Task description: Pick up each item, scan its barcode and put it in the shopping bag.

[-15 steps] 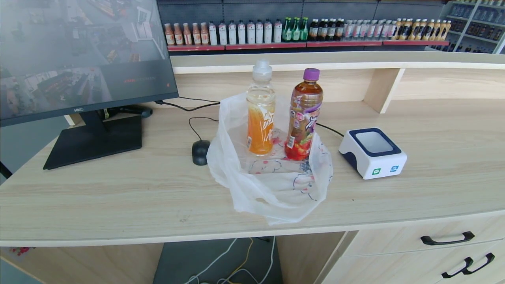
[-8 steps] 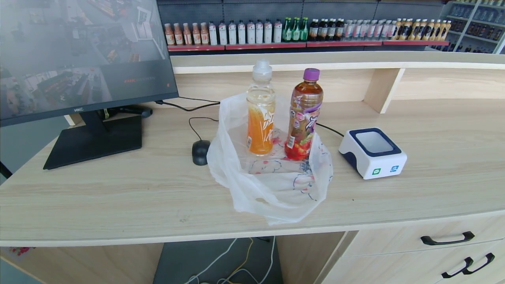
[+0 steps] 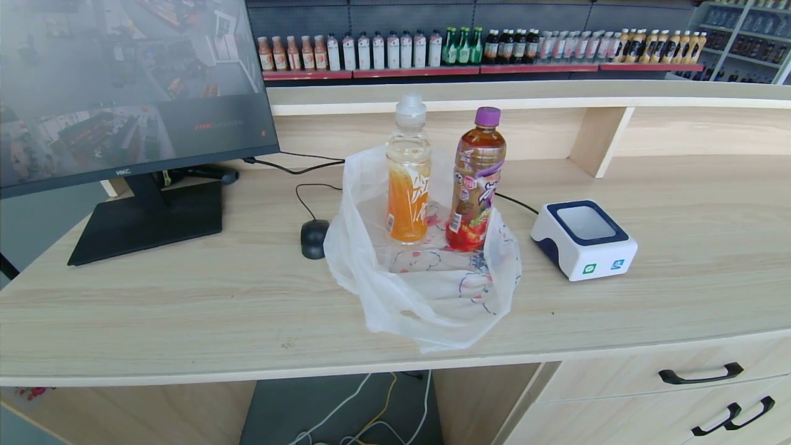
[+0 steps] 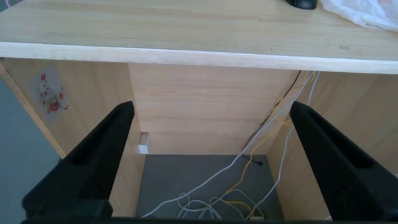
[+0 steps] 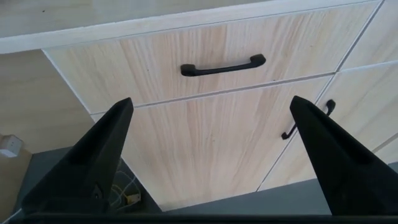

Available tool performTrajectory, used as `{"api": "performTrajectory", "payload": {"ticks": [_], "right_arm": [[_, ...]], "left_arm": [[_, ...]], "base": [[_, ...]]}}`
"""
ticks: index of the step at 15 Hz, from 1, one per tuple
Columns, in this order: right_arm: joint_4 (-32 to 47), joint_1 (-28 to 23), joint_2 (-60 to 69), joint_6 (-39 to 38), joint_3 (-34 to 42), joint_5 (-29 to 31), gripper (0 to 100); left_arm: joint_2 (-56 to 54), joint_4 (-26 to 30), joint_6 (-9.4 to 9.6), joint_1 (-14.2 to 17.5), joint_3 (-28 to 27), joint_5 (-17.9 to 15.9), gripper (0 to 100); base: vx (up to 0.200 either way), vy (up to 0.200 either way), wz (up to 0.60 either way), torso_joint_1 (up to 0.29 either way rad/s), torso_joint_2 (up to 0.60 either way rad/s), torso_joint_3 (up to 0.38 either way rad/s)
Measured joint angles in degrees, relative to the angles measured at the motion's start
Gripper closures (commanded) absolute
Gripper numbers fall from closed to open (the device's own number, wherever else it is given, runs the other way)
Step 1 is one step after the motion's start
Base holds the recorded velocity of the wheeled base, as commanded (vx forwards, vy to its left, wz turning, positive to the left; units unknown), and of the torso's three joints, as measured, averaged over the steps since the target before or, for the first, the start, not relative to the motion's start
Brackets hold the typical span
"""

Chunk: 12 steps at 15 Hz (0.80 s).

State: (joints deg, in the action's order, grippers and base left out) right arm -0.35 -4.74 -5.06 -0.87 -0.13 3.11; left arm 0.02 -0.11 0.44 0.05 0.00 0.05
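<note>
Left bottle [image 3: 408, 185] and right bottle [image 3: 476, 185] are standing in the bag [image 3: 432, 296] on the worktop [image 3: 185, 309], scanner [image 3: 584, 238] sitting right of it, mouse [image 3: 314, 238] left.

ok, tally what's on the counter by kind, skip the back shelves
Shopping bag: 1
Bottles: 2, white-capped orange bottle and purple-capped bottle, both standing in it
Scanner: 1
Mouse: 1
Monitor: 1
Total: 6
</note>
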Motion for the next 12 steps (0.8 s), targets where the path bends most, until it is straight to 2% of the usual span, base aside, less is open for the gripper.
{"api": "performTrajectory", "payload": {"ticks": [2, 5, 8, 12], "right_arm": [[0.28, 0.01, 0.1, 3.07, 0.04, -3.93, 0], [0.3, 0.45, 0.02, 3.6, 0.04, -4.28, 0], [0.28, 6.03, -0.34, 3.71, 0.04, -4.19, 0], [0.28, 5.4, 3.58, 3.0, 0.04, -3.4, 0]], "left_arm": [[0.0, 0.01, 0.05, 0.0, 0.0, -0.02, 0], [0.0, 0.01, 0.07, 0.0, 0.0, 0.0, 0], [0.0, 0.04, 0.07, 0.02, 0.0, -0.02, 0], [0.0, 0.04, 0.1, 0.0, 0.0, 0.0, 0]], "base": [[0.0, 0.0, 0.0, 0.0, 0.0, 0.0], [0.0, 0.0, 0.0, 0.0, 0.0, 0.0], [0.0, 0.0, 0.0, 0.0, 0.0, 0.0], [0.0, 0.0, 0.0, 0.0, 0.0, 0.0]]}}
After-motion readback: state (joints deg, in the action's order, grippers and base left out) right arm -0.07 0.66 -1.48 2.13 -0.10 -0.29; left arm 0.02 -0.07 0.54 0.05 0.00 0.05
